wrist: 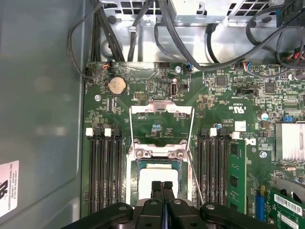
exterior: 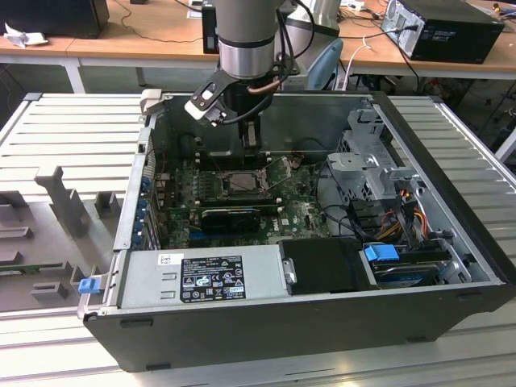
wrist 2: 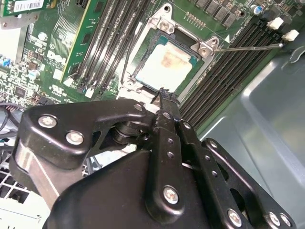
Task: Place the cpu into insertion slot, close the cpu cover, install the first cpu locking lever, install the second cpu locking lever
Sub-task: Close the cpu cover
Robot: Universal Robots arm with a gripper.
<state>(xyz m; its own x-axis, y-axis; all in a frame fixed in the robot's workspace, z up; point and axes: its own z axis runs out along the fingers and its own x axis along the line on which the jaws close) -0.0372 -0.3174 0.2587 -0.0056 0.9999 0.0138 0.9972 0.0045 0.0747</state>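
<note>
In the exterior view, an open black computer case (exterior: 266, 330) flat on a ribbed grey metal table (exterior: 72, 121), with wooden desks (exterior: 121, 44) strung with cables behind it. Arm (exterior: 246, 32) reaching down into the case, gripper (exterior: 252, 160) just above the insertion slot (exterior: 226, 183) on the green motherboard (exterior: 302, 211). In the second wrist view, fingers (wrist 2: 164, 124) pressed together with nothing between them, tips at the edge of the cpu (wrist 2: 163, 64), which is seated flat in the slot; whether touching it, unclear. In the first wrist view, closed-up tips over the cpu's edge, cpu cover (wrist: 162, 109) swung back off the slot, long black memory slots (wrist: 102, 167) on either side, grey case wall (wrist: 43, 95) beside the board.
</note>
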